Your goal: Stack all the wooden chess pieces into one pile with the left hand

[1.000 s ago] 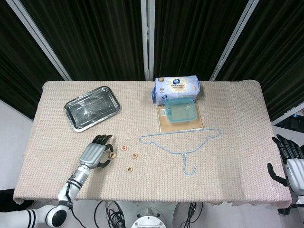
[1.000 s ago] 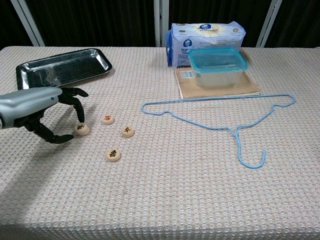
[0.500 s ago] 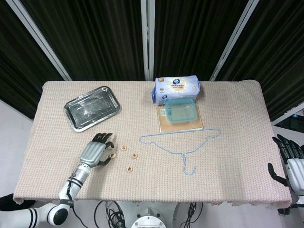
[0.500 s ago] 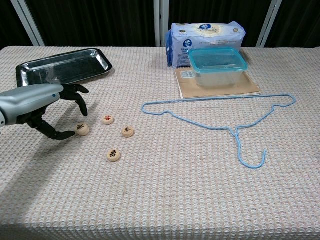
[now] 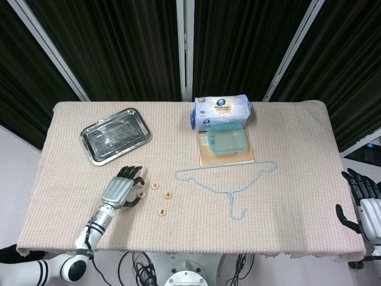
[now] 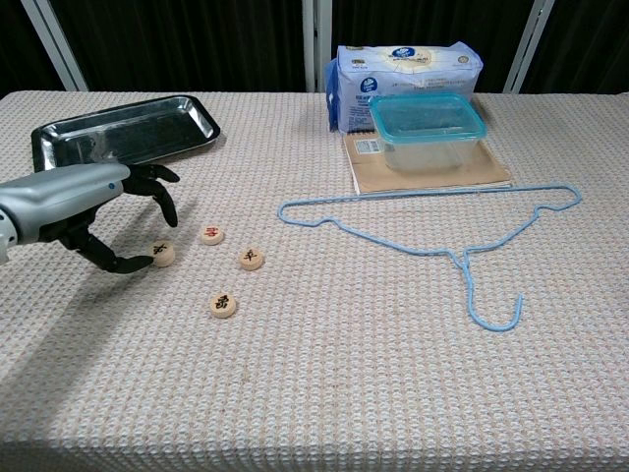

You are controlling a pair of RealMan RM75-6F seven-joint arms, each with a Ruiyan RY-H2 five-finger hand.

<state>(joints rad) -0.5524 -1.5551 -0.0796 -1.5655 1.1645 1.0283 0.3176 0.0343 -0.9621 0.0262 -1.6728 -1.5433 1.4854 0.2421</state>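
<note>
Stacking not yet begun: all four chess pieces lie flat and apart on the bench.

The left hand [image 6: 93,211] is low over the cloth at the leftmost piece [image 6: 162,254], thumb tip touching its near edge and the other fingers [image 6: 165,206] arched above it; the piece looks pinned, not lifted. The second piece [image 6: 211,234], third piece [image 6: 252,258] and fourth piece [image 6: 223,304] lie just to its right, none on another. The right hand [image 5: 363,205] hangs off the bench edge, fingers spread, holding nothing.

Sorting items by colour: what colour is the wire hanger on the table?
Light blue; the hanger shows best in the chest view.
</note>
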